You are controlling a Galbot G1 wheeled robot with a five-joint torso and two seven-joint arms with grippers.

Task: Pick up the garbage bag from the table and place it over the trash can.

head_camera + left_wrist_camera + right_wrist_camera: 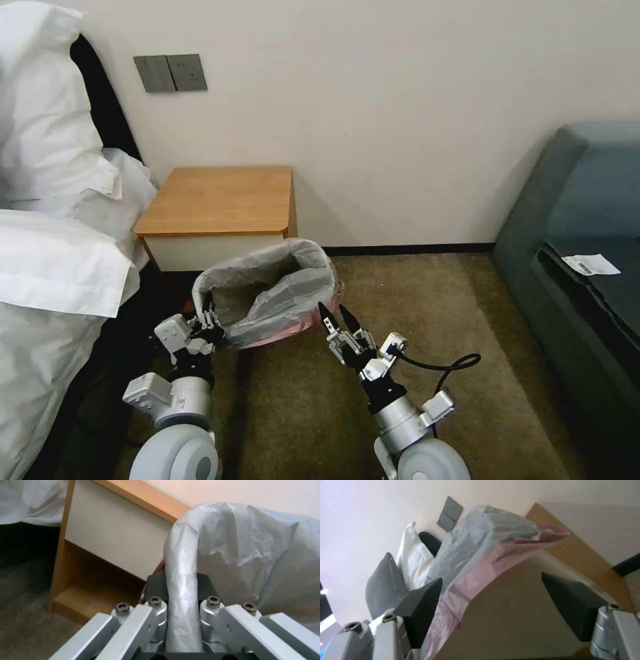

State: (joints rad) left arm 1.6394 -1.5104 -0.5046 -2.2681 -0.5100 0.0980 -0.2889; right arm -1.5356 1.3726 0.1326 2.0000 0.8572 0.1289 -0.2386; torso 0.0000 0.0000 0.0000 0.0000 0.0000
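Observation:
The garbage bag (270, 290), grey and crinkly with a pinkish rim, is draped over the trash can, which my left gripper holds up off the carpet in front of the table (220, 200). The bag hides the can in the head view. My left gripper (210, 319) is at the bag's near left corner, shut on a fold of the plastic (181, 600). My right gripper (332, 311) stands open just beside the bag's near right edge. In the right wrist view the bag's pink rim (476, 580) hangs over a pale surface (513, 615) between the spread fingers (420, 605).
A bed with white pillows (47, 200) fills the left. A dark blue-grey sofa (587, 253) with a paper slip on it stands at the right. Brown carpet (427, 300) lies open between bin and sofa. The wall is close behind the table.

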